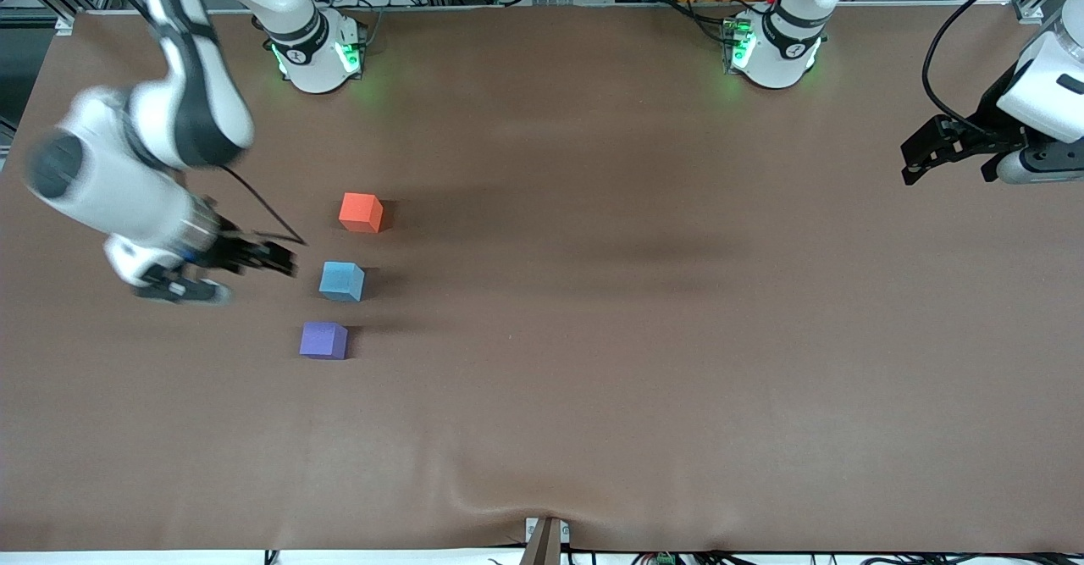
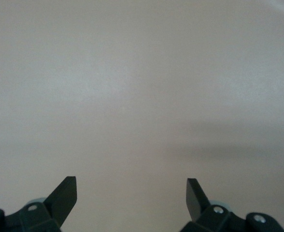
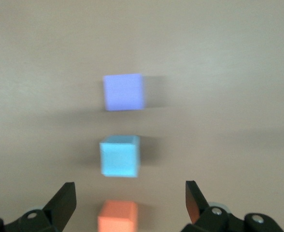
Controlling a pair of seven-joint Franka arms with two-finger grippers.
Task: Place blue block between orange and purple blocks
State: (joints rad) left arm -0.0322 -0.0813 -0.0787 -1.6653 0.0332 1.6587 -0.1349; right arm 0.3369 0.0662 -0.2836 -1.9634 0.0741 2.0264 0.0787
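Observation:
Three cubes stand in a row on the brown table (image 1: 644, 362). The orange block (image 1: 361, 212) is farthest from the front camera and the purple block (image 1: 323, 340) is nearest. The blue block (image 1: 342, 281) sits between them, apart from both. My right gripper (image 1: 279, 258) is open and empty. It hangs over the table beside the blue block, toward the right arm's end. The right wrist view shows the open right gripper (image 3: 130, 185) with the purple block (image 3: 124, 92), blue block (image 3: 119, 156) and orange block (image 3: 118, 216). My left gripper (image 1: 916, 161) waits open and empty at the left arm's end; the left wrist view shows it (image 2: 131, 180) over bare table.
The two arm bases (image 1: 318, 52) (image 1: 775, 48) stand along the table's edge farthest from the front camera. A small metal bracket (image 1: 546, 538) sits at the edge nearest that camera. The brown cloth is slightly wrinkled near the bracket.

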